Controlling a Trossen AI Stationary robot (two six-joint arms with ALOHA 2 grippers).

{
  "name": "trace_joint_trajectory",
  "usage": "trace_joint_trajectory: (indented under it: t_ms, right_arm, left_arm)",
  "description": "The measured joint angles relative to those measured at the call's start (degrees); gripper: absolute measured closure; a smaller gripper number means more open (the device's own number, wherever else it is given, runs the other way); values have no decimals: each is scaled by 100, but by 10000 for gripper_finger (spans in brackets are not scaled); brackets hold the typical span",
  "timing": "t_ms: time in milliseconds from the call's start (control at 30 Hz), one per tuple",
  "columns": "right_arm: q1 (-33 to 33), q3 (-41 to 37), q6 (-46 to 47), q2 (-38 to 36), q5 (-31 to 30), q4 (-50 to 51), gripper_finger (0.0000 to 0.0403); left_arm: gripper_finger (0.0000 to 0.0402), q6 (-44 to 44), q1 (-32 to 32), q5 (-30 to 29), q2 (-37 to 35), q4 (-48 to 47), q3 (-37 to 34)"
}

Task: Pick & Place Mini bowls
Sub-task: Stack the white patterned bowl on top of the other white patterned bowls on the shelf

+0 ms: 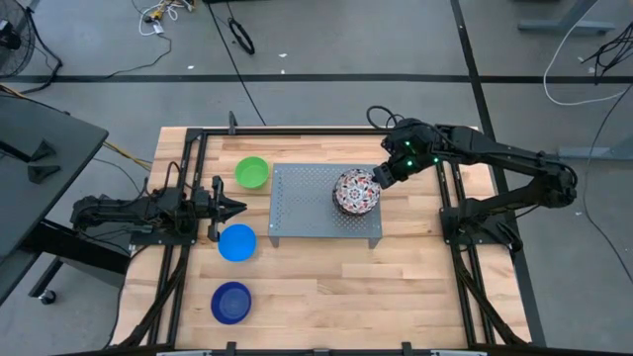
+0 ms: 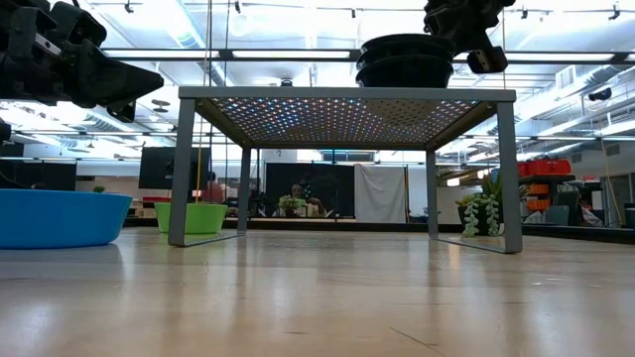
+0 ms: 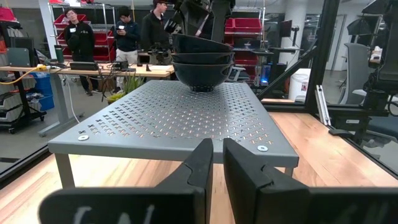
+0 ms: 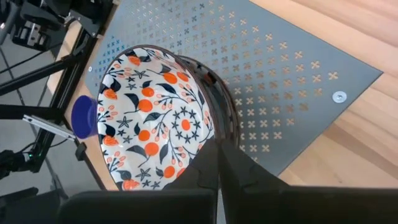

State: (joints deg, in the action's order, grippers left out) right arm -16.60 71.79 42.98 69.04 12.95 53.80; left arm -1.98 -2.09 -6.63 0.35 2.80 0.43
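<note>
A stack of floral mini bowls (image 1: 356, 192) stands on the grey perforated stand (image 1: 297, 213), toward its far right; the low view shows three bowls nested (image 2: 407, 59). The top bowl (image 4: 155, 118) is white inside with a red-and-blue pattern. My right gripper (image 4: 217, 158) is shut and slants down at the stack's far right rim (image 1: 381, 176). A green bowl (image 1: 252, 171), a light blue bowl (image 1: 237, 242) and a dark blue bowl (image 1: 230, 303) sit on the table left of the stand. My left gripper (image 1: 237, 207) rests level at the left, nearly shut and holding nothing. My right gripper's shut fingertips stand right at the top bowl's rim (image 4: 213, 134), on its far right side, coming slanted from above. Whether they touch the rim cannot be told. The top bowl sits tilted on the bowls below it.
The stand is a low table on four legs with free room under it (image 2: 337, 208). A small potted plant (image 2: 483, 213) shows beyond it in the low view. People stand in the room behind the table (image 3: 127, 34). Bare wood lies near and right of the stand (image 1: 396, 287).
</note>
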Motion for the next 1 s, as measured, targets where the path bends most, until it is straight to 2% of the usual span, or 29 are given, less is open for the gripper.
trace_joint_trajectory:
  t_ms: [600, 1000]
  right_arm:
    - [0, 2, 2, 0, -2, -13, 403]
    - [2, 2, 5, 0, -4, -116, 381]
  left_arm:
    - [358, 0, 0, 0, 0, 1, -2]
    - [358, 0, -2, 0, 1, -1, -2]
